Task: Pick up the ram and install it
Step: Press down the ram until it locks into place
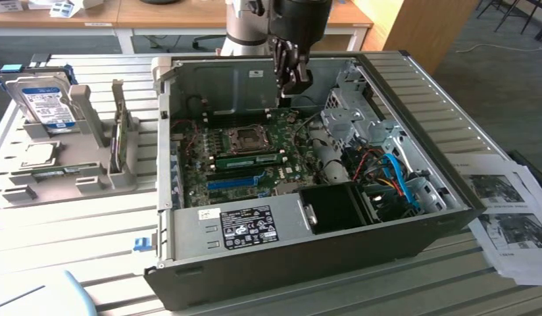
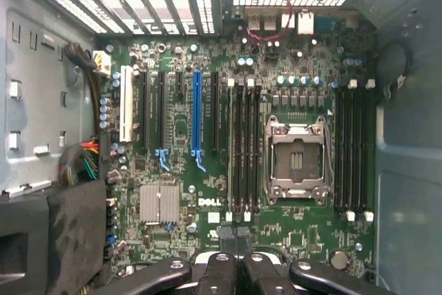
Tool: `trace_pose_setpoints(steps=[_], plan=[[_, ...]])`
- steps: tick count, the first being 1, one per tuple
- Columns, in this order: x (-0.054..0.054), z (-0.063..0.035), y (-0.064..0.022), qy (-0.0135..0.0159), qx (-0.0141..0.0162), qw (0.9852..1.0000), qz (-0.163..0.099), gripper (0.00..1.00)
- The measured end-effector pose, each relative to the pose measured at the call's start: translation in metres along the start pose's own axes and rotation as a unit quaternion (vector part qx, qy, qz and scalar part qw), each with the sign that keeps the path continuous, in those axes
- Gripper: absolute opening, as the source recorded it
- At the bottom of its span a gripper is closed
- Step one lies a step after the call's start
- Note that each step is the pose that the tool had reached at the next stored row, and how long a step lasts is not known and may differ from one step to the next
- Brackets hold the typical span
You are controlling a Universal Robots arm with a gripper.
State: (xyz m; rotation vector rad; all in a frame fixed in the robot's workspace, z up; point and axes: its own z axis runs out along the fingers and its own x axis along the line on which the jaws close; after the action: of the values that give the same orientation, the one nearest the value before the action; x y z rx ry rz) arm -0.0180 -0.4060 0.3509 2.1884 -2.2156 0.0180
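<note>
Jaws closed tight on nothing; the gripper [image 1: 295,87] hangs inside the open computer case [image 1: 280,270], above the motherboard [image 2: 304,233]. The ram [image 1: 253,160], a green stick, sits on the board between the CPU socket [image 1: 246,137] and the blue slot [image 1: 231,183], apart from the gripper.

Silver-grey arm [image 1: 245,29], black jointed hand [image 1: 295,84]

arm [image 1: 246,29]: upright, wrist leaning forward | end effector [image 1: 295,85]: pointing straight down | fingers [image 2: 226,238]: pressed together, tips touching
</note>
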Motion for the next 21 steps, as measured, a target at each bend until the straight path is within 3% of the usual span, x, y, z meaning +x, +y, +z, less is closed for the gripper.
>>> trace_pose_setpoints(steps=[6, 21], plan=[[-0.0001, -0.0001, -0.0079, 0.0, 0.0, 1.0, 0.0, 0.09], [-0.0003, 0.0046, -0.0082, 0.0, 0.0, 1.0, 0.0, 0.09]])
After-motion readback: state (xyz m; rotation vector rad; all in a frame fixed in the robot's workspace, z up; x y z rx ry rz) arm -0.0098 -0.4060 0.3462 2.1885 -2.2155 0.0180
